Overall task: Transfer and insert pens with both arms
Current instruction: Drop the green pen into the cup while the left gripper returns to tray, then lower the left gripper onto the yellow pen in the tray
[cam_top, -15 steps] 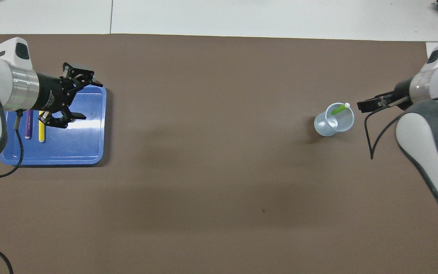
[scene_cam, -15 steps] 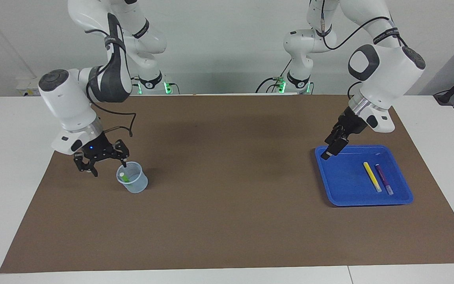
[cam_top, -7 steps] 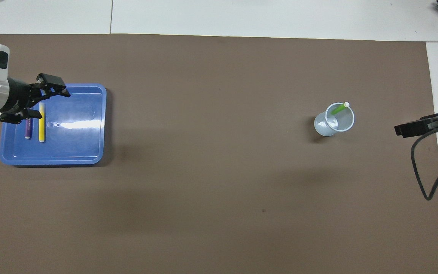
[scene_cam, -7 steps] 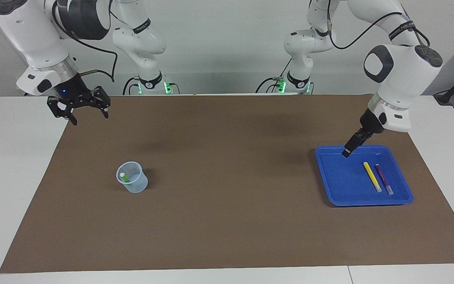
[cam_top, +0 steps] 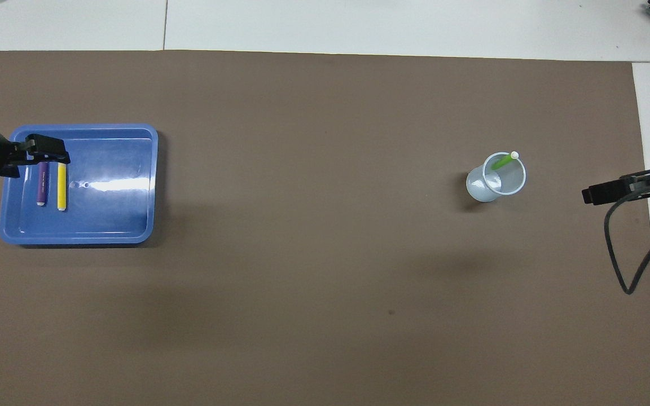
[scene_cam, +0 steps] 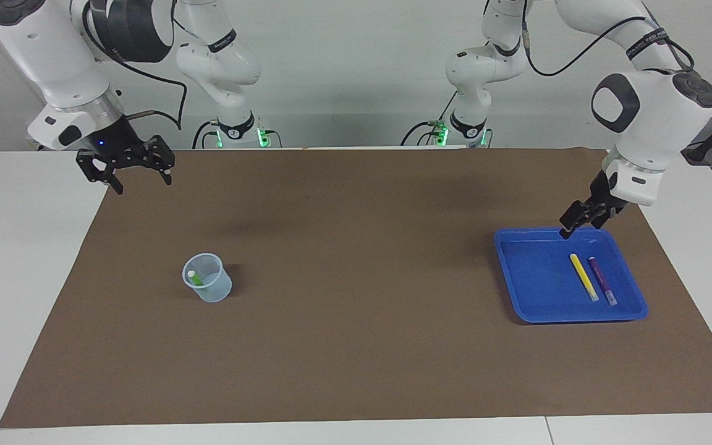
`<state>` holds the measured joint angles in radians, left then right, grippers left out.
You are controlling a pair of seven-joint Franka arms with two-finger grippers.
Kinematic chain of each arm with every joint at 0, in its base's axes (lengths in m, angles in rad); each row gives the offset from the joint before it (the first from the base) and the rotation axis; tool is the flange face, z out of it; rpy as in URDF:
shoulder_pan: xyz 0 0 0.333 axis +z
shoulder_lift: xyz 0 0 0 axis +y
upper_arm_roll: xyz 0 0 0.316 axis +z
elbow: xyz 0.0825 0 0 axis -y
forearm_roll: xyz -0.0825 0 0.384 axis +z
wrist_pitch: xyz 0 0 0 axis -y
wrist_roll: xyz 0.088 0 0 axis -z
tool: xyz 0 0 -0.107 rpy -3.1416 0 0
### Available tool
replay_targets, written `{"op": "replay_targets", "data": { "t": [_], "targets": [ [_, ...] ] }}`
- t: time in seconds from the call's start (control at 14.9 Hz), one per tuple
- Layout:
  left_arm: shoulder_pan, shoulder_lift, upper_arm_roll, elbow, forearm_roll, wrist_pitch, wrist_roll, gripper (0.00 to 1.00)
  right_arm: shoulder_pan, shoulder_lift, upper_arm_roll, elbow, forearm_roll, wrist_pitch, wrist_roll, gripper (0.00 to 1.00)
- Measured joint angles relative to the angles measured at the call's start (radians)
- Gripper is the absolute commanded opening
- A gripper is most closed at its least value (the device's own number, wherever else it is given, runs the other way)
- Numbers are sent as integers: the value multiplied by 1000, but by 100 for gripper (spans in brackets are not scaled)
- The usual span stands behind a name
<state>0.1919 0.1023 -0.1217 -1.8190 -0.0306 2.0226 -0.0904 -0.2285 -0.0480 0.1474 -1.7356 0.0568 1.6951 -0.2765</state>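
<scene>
One green pen (scene_cam: 194, 277) stands in the cup (scene_cam: 207, 286). Right gripper (scene_cam: 126, 174) hangs spread-fingered over the surface (scene_cam: 356, 346) corner; left gripper (scene_cam: 580, 220), also open, over the tray (scene_cam: 535, 278) edge.

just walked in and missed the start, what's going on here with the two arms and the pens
Pens are being moved from a blue tray into a clear cup. The green pen already stands in the cup. The yellow pen and purple pen lie side by side in the tray. The left gripper hangs over the tray's edge nearest the robots, holding nothing. The right gripper waits, open and raised, at the right arm's end of the table.
</scene>
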Motion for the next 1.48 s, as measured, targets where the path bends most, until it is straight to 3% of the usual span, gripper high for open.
{"op": "replay_targets", "data": {
  "t": [1.01,1.48],
  "targets": [
    [41,21,0,-21,12,79,-16,100,2,-6,1,-6,-43,-64,-8,100],
    [51,174,-1,-26,70,234,154,100,5,-6,3,-6,-43,-84,-12,100]
  ]
}}
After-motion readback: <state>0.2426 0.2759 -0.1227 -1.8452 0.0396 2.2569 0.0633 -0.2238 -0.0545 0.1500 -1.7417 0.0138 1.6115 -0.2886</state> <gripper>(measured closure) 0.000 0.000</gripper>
